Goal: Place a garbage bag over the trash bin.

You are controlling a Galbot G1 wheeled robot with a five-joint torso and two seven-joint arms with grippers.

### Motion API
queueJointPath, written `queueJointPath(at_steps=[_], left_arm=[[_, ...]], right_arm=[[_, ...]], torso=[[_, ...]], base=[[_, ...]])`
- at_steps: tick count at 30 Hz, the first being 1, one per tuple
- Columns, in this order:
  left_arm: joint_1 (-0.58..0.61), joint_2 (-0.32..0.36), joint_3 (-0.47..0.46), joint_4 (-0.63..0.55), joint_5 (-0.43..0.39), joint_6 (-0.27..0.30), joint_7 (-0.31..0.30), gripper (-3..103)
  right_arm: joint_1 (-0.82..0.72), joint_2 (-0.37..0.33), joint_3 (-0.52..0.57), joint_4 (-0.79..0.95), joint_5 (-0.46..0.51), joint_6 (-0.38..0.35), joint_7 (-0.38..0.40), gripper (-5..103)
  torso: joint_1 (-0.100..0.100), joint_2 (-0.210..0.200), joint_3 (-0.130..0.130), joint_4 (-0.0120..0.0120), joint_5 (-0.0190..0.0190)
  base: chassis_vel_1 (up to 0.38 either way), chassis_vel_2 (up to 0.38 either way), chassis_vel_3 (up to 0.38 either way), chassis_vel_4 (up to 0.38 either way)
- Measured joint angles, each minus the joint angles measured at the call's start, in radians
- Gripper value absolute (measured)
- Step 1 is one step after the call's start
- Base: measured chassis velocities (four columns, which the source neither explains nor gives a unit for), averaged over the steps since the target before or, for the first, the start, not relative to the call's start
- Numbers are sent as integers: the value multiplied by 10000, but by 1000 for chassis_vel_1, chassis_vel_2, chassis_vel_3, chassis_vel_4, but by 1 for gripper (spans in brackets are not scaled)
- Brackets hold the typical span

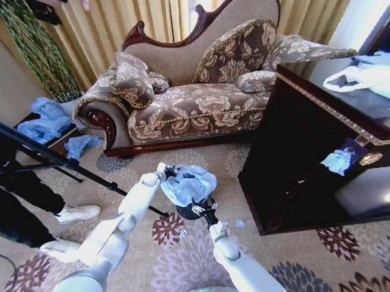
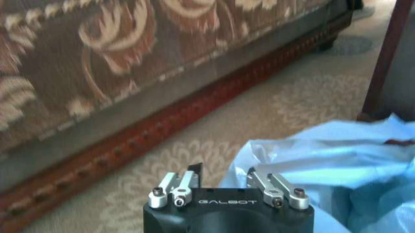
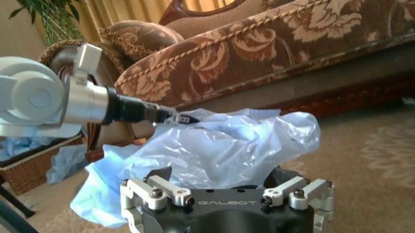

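Lying crumpled over the trash bin (image 1: 187, 211), the garbage bag (image 1: 188, 184) sits between both pincers.

The thin, crinkly garbage bag (image 1: 188, 184) was translucent light blue over the glossy black trash bin (image 1: 187, 211). The upholstered sofa (image 1: 198, 108) showed brown fabric with cream floral scrolls. The beige carpet (image 1: 192, 257) carried maroon and lilac flower medallions. The pleated curtains (image 1: 147, 12) were gold.

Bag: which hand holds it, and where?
The left hand pinches the bag at its top edge on the sofa side; the right hand is open and holds nothing.
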Motion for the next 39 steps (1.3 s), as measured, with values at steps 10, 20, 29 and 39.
queueJointPath(at_steps=[10, 20, 29, 39], left_arm=[[1360, 802, -664, -2126, -359, 327, 95, 74], [2820, 1143, -1668, -4061, -563, 536, -163, 100], [3365, 1188, -2280, -5083, -499, 419, -491, 100], [3222, 1200, -2248, -4782, -535, 150, -550, 100]], right_arm=[[-126, -669, 81, 1038, 202, -203, 222, 100], [-173, -630, 508, 1661, 2085, -1011, 1148, 100], [-265, -75, 1113, 2402, 5891, -2208, 2719, 100], [101, 322, 1504, 1932, 6888, -2462, 2682, 96]], torso=[[-1, 0, -2, 4, 1], [-2, 0, -2, 5, 3], [-2, 1, -2, 1, 2], [-2, 1, -2, 5, 0]], base=[[0, 0, 0, 0], [0, 0, 0, 0], [0, 0, 0, 0], [0, 0, 0, 0]])
